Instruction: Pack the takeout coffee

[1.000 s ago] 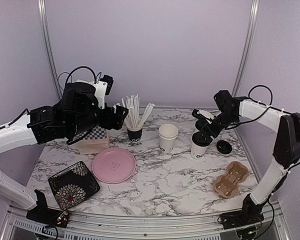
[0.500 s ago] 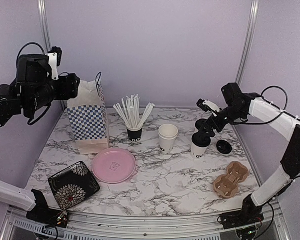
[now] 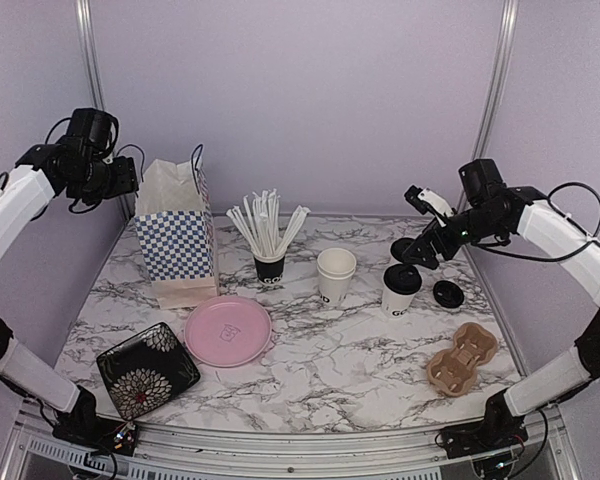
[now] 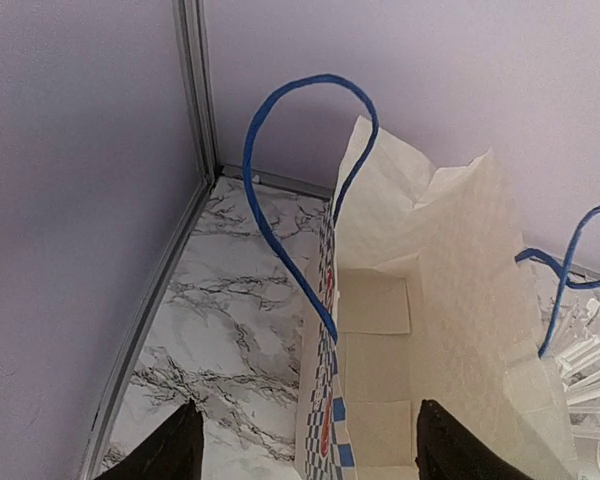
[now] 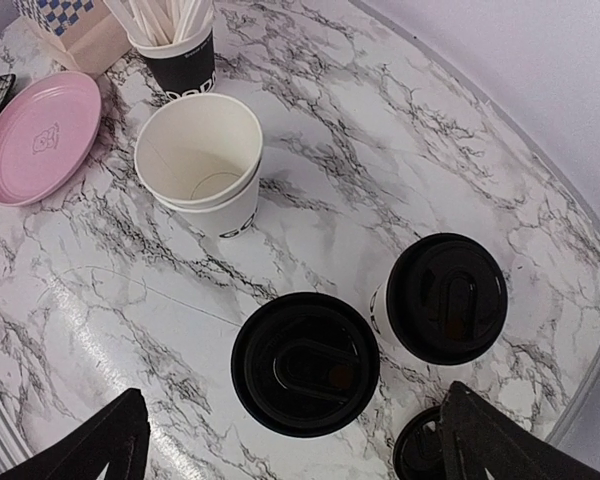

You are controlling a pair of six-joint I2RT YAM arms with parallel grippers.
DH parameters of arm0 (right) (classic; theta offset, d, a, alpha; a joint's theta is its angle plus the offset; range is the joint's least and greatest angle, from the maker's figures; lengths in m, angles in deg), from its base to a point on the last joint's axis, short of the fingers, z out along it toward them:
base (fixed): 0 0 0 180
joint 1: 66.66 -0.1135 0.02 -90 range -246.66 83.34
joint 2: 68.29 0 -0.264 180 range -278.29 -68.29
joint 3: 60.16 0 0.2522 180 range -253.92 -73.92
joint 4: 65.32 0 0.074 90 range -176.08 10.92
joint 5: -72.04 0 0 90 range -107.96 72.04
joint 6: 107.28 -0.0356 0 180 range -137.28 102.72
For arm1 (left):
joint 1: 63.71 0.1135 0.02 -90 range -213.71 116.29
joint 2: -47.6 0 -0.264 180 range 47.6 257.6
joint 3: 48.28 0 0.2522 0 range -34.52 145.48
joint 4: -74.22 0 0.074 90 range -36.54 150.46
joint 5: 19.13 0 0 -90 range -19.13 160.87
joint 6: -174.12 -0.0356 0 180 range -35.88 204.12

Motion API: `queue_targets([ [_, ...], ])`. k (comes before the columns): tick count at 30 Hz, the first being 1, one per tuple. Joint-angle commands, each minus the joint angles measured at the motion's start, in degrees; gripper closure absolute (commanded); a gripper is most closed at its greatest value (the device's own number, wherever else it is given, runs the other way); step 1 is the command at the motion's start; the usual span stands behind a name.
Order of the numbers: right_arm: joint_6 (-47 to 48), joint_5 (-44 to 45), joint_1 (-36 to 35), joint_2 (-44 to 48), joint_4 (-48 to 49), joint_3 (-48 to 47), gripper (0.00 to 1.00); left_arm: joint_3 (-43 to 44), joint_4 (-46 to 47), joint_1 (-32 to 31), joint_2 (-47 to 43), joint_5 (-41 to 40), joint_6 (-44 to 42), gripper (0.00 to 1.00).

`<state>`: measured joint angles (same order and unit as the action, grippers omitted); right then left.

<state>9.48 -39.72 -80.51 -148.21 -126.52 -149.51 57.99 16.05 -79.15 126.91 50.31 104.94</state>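
Two takeout coffee cups with black lids stand at the right of the table, one in front [image 3: 400,290] [image 5: 305,362] and one just behind it [image 3: 404,249] [image 5: 446,297]. My right gripper [image 3: 427,228] [image 5: 295,452] hovers open above them, with nothing between its fingers. A blue-checked paper bag [image 3: 176,240] [image 4: 380,330] stands open at the back left, its blue handles up. High over the bag's left wall, my left gripper [image 3: 126,182] [image 4: 315,452] is open and straddles that wall without touching it.
A loose black lid [image 3: 447,293] lies right of the cups. A stack of open white cups [image 3: 336,272], a black cup of white sticks [image 3: 268,262], a pink plate [image 3: 227,330], a black flowered dish [image 3: 147,368] and a cardboard cup carrier [image 3: 462,358] share the table.
My left arm swung up and back to the left, uncovering the bag. My right gripper opened a little wider and rose almost straight up.
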Motion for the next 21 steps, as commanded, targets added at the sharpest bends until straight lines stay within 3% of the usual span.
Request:
queue_targets([
  [1, -0.2, -0.6, 0.4, 2.7, 2.1, 2.1, 0.02, 1.6, 2.2, 4.2, 3.8, 8.9, 1.2, 0.29],
  [6, 0.1, -0.7, 0.4, 3.7, 3.4, 5.3, 0.01, 2.2, 5.8, 7.7, 8.0, 17.4, 1.4, 0.39],
  [10, 0.2, -1.0, 0.4, 3.3, 3.8, 5.9, 0.02, 3.0, 6.6, 8.0, 11.1, 19.1, 1.5, 0.44],
  [14, 0.2, -1.6, 0.4, 3.1, 3.7, 5.5, 0.03, 4.7, 6.6, 8.1, 13.8, 17.8, 0.9, 0.58],
  [21, 0.1, -1.5, 0.4, 3.3, 3.3, 5.2, 0.04, 9.9, 5.7, 8.1, 18.3, 14.1, -1.6, 0.93],
])
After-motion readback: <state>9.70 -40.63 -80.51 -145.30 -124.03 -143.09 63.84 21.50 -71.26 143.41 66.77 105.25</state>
